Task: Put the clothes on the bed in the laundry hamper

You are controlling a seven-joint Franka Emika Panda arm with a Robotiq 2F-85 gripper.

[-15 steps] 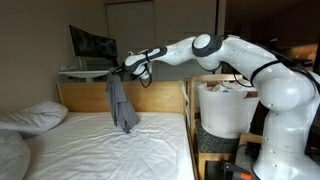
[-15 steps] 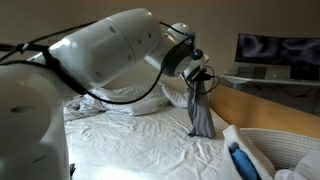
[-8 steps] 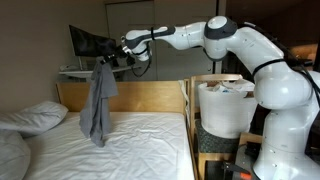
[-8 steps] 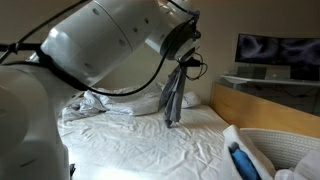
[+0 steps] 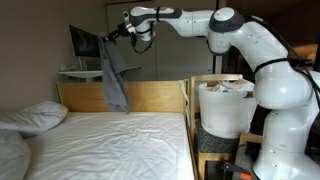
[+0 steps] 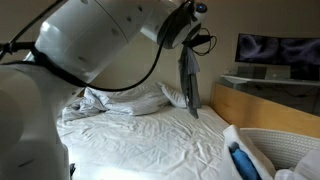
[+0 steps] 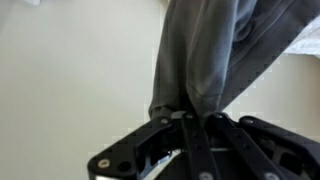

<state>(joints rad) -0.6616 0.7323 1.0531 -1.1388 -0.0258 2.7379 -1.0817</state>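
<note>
Wrist view: pincer [image 7: 190, 118] clenched on the grey garment [image 7: 203, 60], which dangles from it.

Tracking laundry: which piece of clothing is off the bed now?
The grey garment, dangling from the gripper clear of the mattress; the crumpled white ones lie in the basket beside the bed.

— We see a dim, warm-toned room in both exterior views; the wide bed with a white sheet [image 5: 110, 140] is the brightest surface, brighter at its near edge than farther back, with only faint shadows in its creases.
— We agree. The dark flat computer screen [image 6: 275, 50] carries a pale smear of light, and the big glossy white robot arm [image 6: 90, 40] close to the lens looks soft and bulging.
— In the wrist view we find the hanging grey fabric garment [image 7: 205, 60] blurred against a flat pale background.
— And the black metal gripper [image 7: 188, 116] there is fairly clear, with its bolt heads visible.
</note>
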